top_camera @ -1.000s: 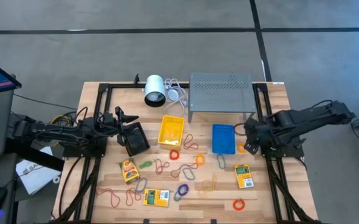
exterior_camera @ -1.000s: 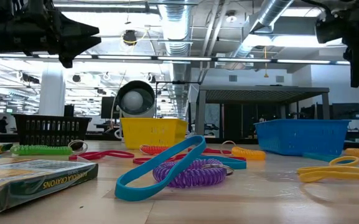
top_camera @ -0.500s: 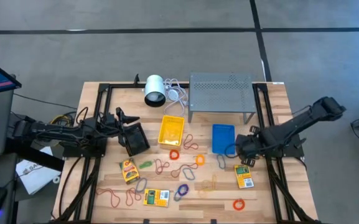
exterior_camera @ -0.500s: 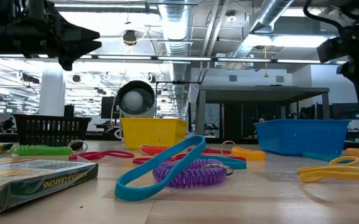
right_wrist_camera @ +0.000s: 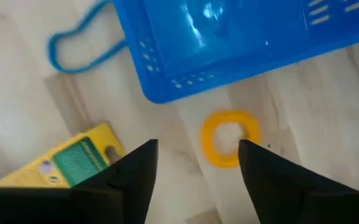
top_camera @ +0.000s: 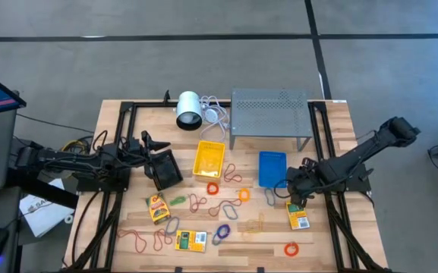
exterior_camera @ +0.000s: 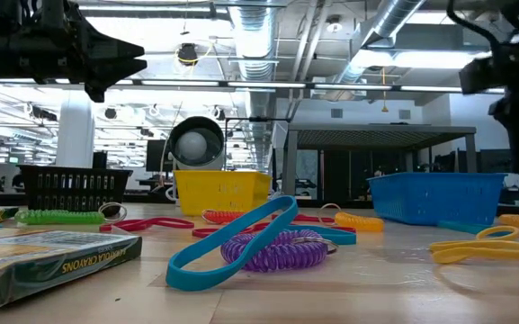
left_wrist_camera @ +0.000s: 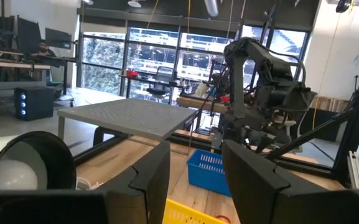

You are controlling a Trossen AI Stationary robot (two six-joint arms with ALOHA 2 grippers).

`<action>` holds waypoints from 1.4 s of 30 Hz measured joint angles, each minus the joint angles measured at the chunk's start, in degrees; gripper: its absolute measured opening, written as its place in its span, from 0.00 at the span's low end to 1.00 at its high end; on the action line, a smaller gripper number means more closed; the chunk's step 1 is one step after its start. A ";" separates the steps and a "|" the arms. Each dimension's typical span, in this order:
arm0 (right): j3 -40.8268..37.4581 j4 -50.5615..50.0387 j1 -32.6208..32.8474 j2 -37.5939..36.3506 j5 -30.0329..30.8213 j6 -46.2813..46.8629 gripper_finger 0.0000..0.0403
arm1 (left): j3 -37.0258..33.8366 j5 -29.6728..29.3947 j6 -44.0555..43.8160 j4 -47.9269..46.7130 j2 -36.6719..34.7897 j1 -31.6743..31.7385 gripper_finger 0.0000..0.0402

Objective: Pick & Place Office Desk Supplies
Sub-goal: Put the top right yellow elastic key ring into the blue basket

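Note:
Many rubber-band loops (top_camera: 220,201) and yellow-and-green packets (top_camera: 190,240) lie on the wooden table. A yellow bin (top_camera: 209,159), a blue bin (top_camera: 272,168) and a black bin (top_camera: 165,168) stand mid-table. My right gripper (top_camera: 293,191) points down, open, at the blue bin's near right corner. Its wrist view shows the open right gripper (right_wrist_camera: 195,171) above a yellow ring (right_wrist_camera: 229,146), with a packet (right_wrist_camera: 67,163) beside it. My left gripper (top_camera: 152,144) waits open and level by the black bin. The left gripper (left_wrist_camera: 195,180) has nothing between its fingers.
A white cylinder (top_camera: 189,110) with its cable and a grey perforated stand (top_camera: 270,112) stand at the far edge. Black frame rails (top_camera: 120,189) run along both sides of the table. A blue band (right_wrist_camera: 73,40) lies next to the blue bin's corner.
My right gripper has come down and moved toward the table's near edge, from beside the blue bin's right side to its near right corner. Nothing on the table has moved.

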 joint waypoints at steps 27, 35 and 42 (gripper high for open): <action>-13.80 15.50 -0.11 0.37 1.27 2.07 0.42 | 0.00 0.00 0.00 -0.79 0.00 -0.02 0.35; -15.52 17.61 -0.04 0.26 1.09 2.93 0.29 | 0.01 0.00 0.00 -0.81 0.00 -0.02 0.35; -15.53 17.93 -0.04 0.32 0.53 2.95 0.10 | 0.00 0.00 -0.02 -0.81 0.00 -0.02 0.35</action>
